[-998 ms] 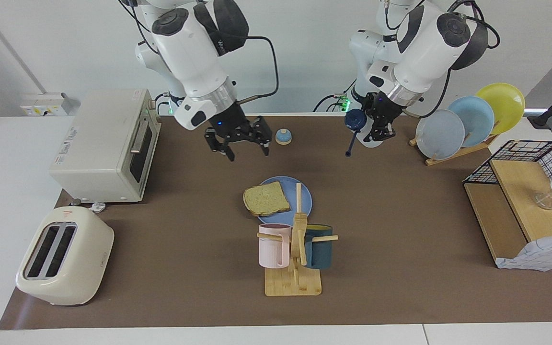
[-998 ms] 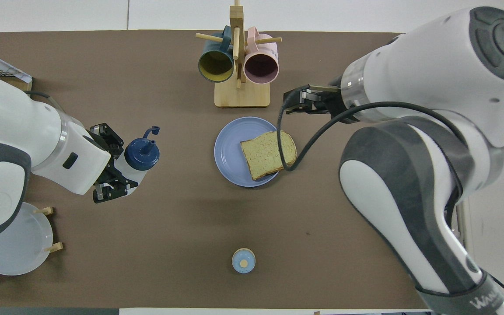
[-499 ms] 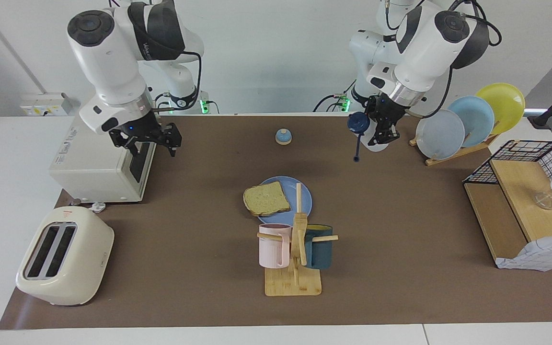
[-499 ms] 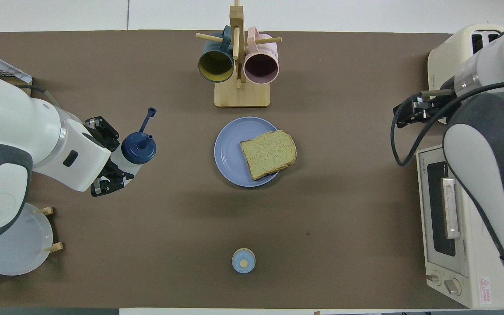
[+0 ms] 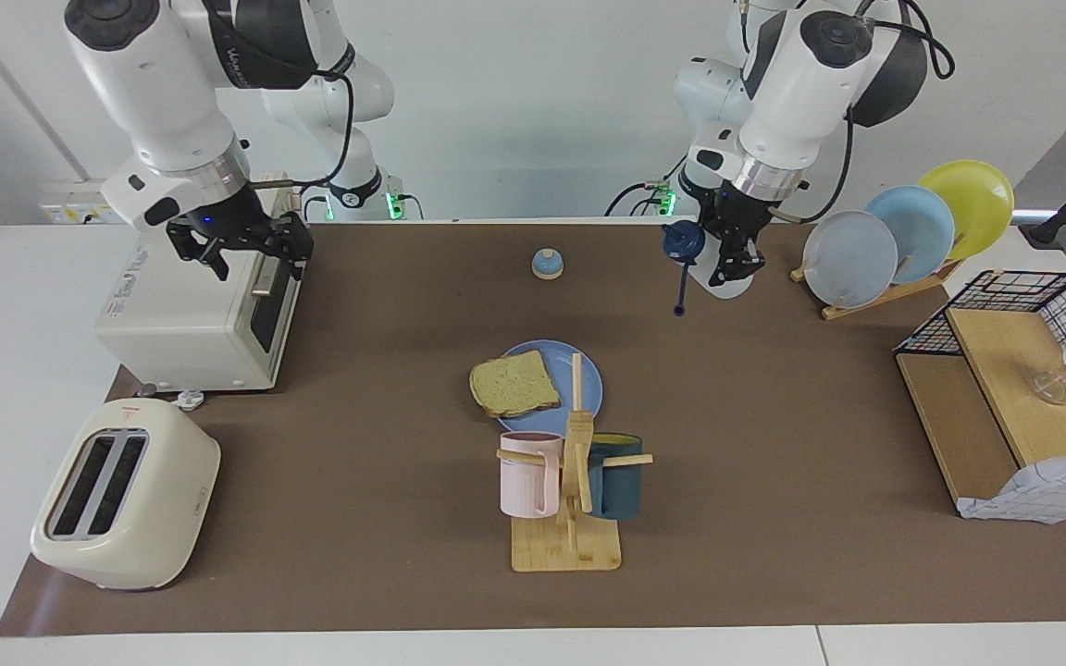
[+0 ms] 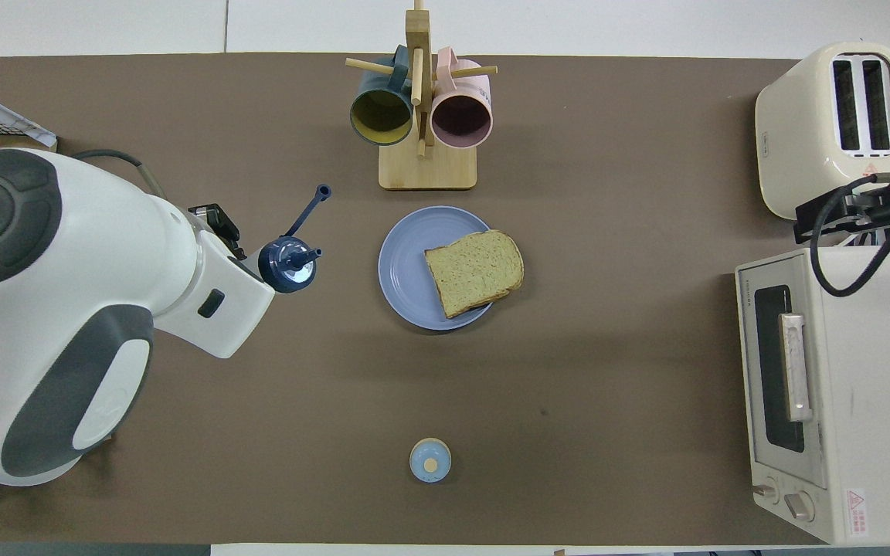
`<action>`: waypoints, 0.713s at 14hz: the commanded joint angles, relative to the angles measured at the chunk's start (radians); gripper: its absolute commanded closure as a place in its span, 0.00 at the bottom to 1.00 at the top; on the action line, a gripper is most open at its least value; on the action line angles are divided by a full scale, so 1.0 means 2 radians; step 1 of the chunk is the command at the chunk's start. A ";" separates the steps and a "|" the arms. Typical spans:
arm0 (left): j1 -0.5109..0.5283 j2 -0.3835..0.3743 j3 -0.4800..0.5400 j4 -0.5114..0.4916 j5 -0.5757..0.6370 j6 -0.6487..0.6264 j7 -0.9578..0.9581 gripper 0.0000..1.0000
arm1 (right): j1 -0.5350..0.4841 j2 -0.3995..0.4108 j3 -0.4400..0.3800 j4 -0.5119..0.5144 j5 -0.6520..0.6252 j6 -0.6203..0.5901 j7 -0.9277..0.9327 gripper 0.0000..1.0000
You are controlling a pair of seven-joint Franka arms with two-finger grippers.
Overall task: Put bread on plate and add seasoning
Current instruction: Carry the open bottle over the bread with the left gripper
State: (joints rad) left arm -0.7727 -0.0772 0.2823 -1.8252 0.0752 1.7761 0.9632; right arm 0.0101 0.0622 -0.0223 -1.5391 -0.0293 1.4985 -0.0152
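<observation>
The bread [image 5: 514,384] lies flat on the blue plate [image 5: 583,368] at the middle of the table, overhanging the rim toward the right arm's end; it also shows in the overhead view [image 6: 474,270] on the plate [image 6: 406,270]. My left gripper [image 5: 732,264] is shut on the seasoning bottle [image 5: 721,280] and holds it up over the table toward the left arm's end, apart from the plate. The bottle's navy cap [image 6: 287,264] points toward the plate, its lid hanging on a tether. My right gripper [image 5: 251,257] is open and empty over the toaster oven [image 5: 200,287].
A blue-domed bell [image 5: 547,265] stands nearer to the robots than the plate. A wooden mug rack [image 5: 570,490] with two mugs stands just farther. A toaster [image 5: 121,490] sits at the right arm's end. A plate rack [image 5: 903,236] and a wire shelf [image 5: 1014,388] stand at the left arm's end.
My right arm has swung away from over the plate to over the toaster oven. My left gripper has shifted the bottle a little toward the plate and turned it.
</observation>
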 commanded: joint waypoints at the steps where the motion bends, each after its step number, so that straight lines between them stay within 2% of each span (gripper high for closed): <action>1: -0.004 0.011 -0.026 -0.004 0.038 0.017 -0.040 1.00 | 0.002 -0.027 0.002 -0.029 0.000 -0.001 -0.012 0.00; 4: -0.025 0.042 -0.037 0.013 0.077 0.016 -0.083 1.00 | -0.001 -0.064 -0.002 -0.075 -0.001 0.009 -0.021 0.00; 6: -0.042 0.062 -0.036 0.027 0.095 0.009 -0.094 1.00 | 0.005 -0.065 -0.019 -0.079 0.000 0.017 -0.036 0.00; 10: -0.068 0.091 -0.036 0.047 0.133 -0.010 -0.123 1.00 | 0.006 -0.066 -0.026 -0.083 -0.001 0.015 -0.040 0.00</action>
State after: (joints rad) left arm -0.8797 0.0694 0.1998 -1.7748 0.3033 1.7921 0.7466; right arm 0.0161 -0.0481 -0.0593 -1.6743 -0.0293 1.5038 -0.0662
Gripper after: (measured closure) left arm 0.533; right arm 0.000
